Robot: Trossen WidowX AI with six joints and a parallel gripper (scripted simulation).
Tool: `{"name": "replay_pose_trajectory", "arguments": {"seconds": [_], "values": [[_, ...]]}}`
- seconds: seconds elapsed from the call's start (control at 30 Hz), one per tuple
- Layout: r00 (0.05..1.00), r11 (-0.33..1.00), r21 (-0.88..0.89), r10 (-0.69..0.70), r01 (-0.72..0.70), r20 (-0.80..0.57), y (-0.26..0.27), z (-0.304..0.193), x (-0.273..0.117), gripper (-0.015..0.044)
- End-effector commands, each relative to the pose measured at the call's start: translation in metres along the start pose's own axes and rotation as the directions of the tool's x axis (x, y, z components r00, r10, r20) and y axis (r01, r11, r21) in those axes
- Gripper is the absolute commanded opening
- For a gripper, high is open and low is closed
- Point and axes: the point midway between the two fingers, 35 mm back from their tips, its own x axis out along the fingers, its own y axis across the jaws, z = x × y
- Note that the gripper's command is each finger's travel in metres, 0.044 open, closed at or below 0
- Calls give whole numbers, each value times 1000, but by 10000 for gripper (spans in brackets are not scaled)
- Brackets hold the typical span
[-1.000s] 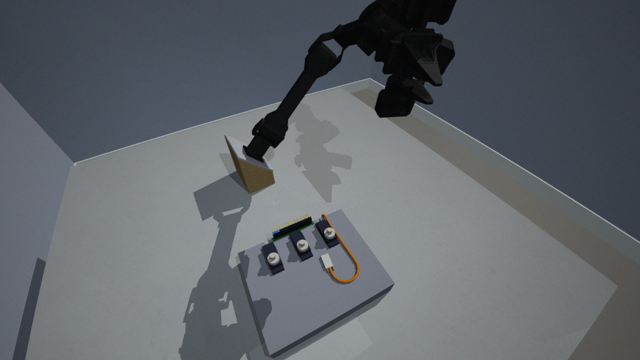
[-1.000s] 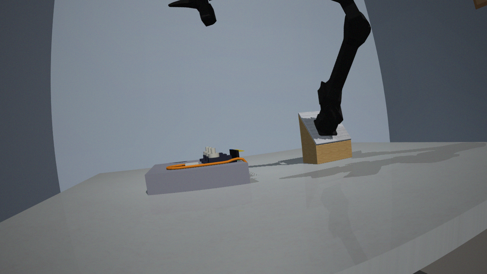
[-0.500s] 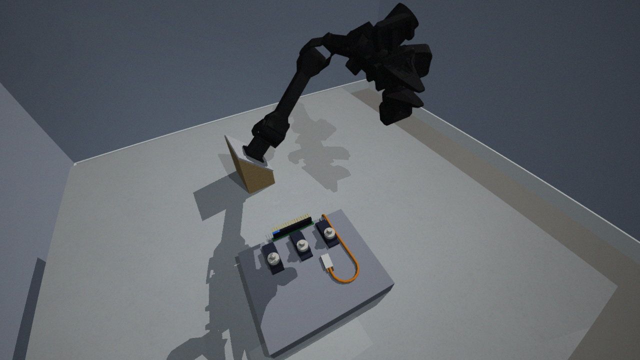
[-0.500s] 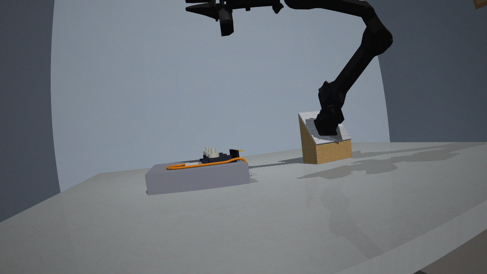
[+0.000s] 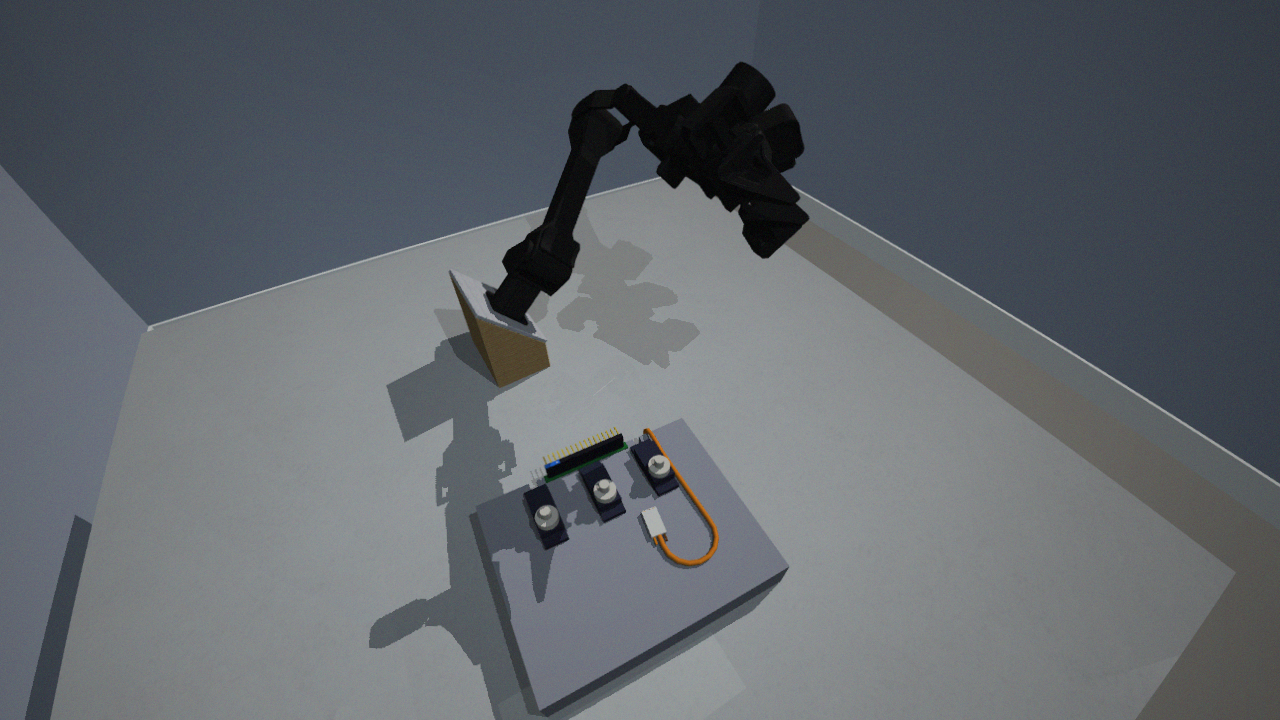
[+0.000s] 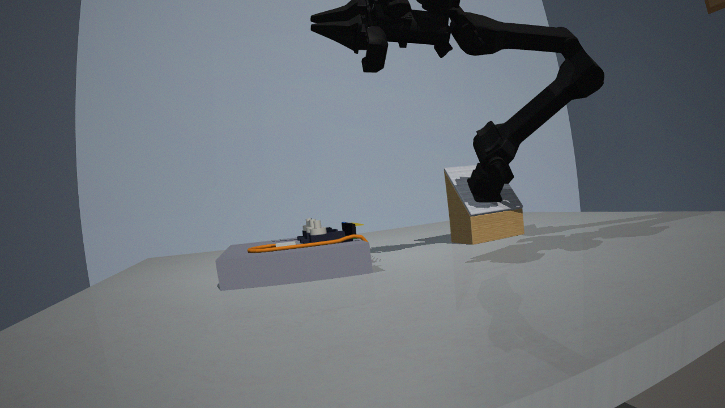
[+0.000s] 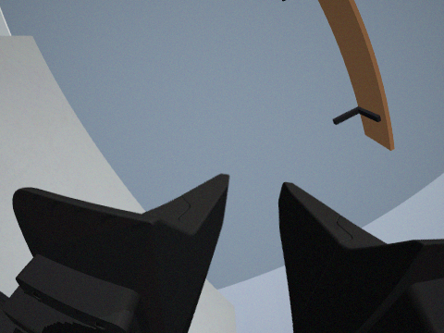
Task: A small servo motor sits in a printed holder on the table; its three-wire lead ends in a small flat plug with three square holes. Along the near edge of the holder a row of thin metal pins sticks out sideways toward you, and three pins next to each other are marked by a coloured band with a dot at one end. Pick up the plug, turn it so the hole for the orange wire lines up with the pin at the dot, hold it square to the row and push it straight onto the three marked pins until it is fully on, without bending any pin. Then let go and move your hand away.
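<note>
My gripper [image 6: 311, 22] [image 7: 254, 188] is partly open with a narrow gap and nothing between the fingers. It is high above the table, far from the plug. The white plug [image 5: 653, 522] [image 6: 286, 243] lies flat on the grey holder block [image 5: 626, 608] [image 6: 294, 268]. Its orange lead [image 5: 714, 537] [image 6: 304, 245] curves in a U back to the rightmost dark servo [image 5: 664, 481] in the top view. A row of yellow pins [image 5: 581, 443] [image 6: 358, 223] sticks out from a black header at the holder's edge. A blue band [image 5: 552, 464] marks one end. The dot and plug holes cannot be made out.
Two other dark servos [image 5: 554, 533] [image 5: 611, 508] with white horns stand beside the first, near the header. The arm's wooden wedge base [image 5: 519, 353] [image 6: 497, 228] stands on the table [image 5: 850, 447] beyond the pins. A brown strip with black hooks [image 7: 353, 60] shows in the wrist view.
</note>
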Motion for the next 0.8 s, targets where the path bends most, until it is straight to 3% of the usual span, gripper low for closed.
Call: {"name": "replay_pose_trajectory", "arguments": {"seconds": [0.0, 0.23, 0.5, 0.77], "values": [[999, 997, 82, -5, 2, 40, 6, -6, -13, 115], [998, 985, 172, 10, -19, 56, 16, -18, -22, 115], [978, 979, 171, 134, -106, -163, 31, -49, 17, 115], [886, 956, 222, 267, -193, -379, 48, -89, 50, 115]]}}
